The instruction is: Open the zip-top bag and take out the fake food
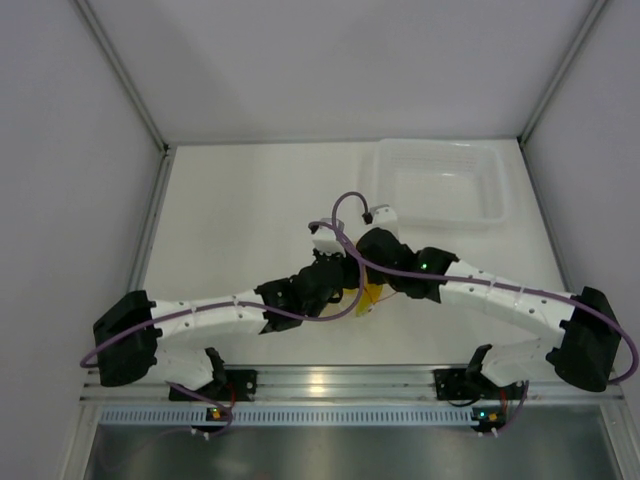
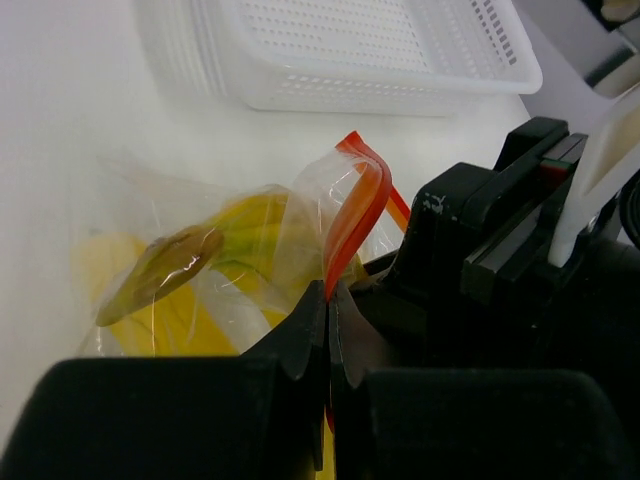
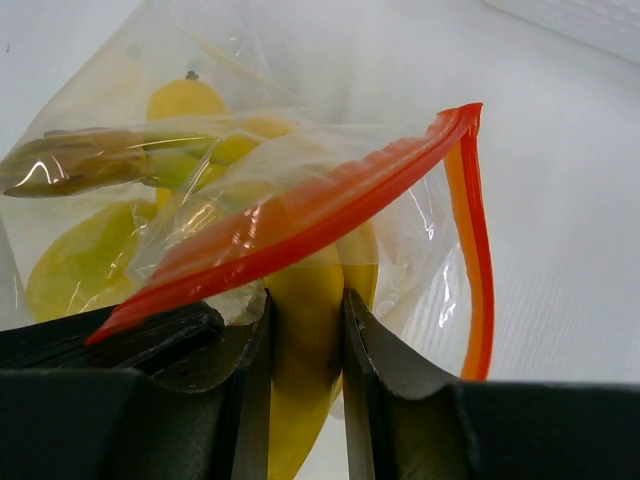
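The zip-top bag lies at mid table between both grippers. My left gripper is shut on its orange-red zipper strip, which arches up from the jaws. My right gripper is shut on one finger of the yellow banana bunch at the bag's mouth. The mouth gapes, with one zipper strip running across in front and the other at the right. The brown stem points left, still in the bag. A yellow-green piece lies behind it. In the top view both grippers are mostly hidden by the wrists.
A clear rectangular tray stands at the back right of the table and shows in the left wrist view as a perforated white basket. The right gripper's black body sits close beside the left jaws. Walls enclose the table.
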